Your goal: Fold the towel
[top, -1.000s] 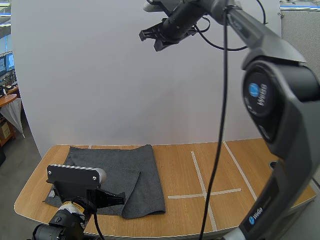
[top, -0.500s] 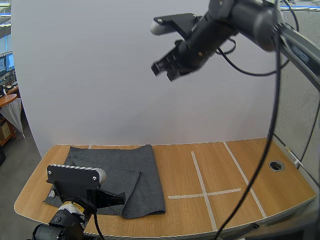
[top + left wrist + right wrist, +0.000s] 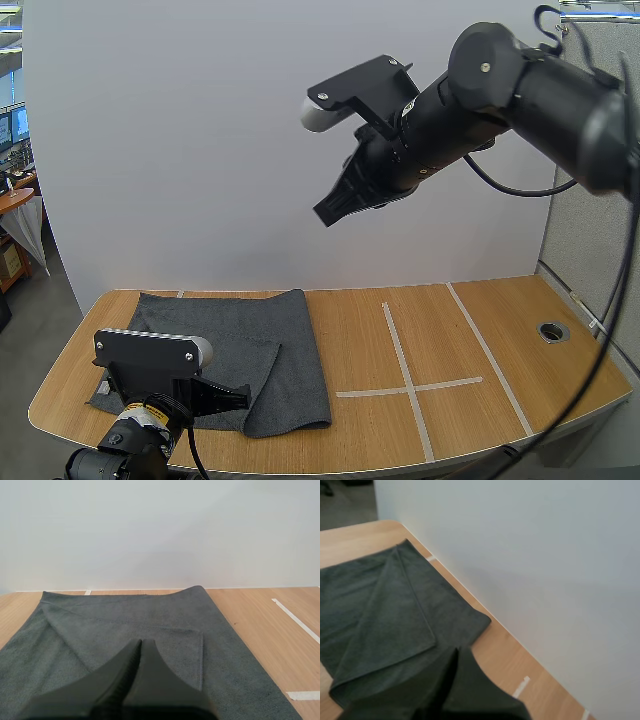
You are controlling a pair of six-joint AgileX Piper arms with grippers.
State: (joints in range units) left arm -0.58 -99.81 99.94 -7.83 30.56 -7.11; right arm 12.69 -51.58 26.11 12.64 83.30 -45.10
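A dark grey towel [image 3: 262, 340] lies flat on the left part of the wooden table [image 3: 480, 340], with one layer folded over at its front left. My left gripper [image 3: 243, 396] rests low over the towel's front edge, shut on nothing. In the left wrist view its fingers form one dark wedge [image 3: 140, 642] above the towel [image 3: 150, 615]. My right gripper [image 3: 330, 211] hangs high in the air above the table's middle, pointing down to the left, also shut and empty. In the right wrist view it is a wedge [image 3: 456, 650] over the towel [image 3: 385, 610] far below.
White tape lines [image 3: 405, 385] form a cross on the table to the right of the towel. A round grommet hole [image 3: 551, 330] sits near the right edge. A white wall panel [image 3: 200, 150] stands along the table's back.
My right arm has swung down from the top of the view and now points down-left at mid height. Left arm and towel have not moved.
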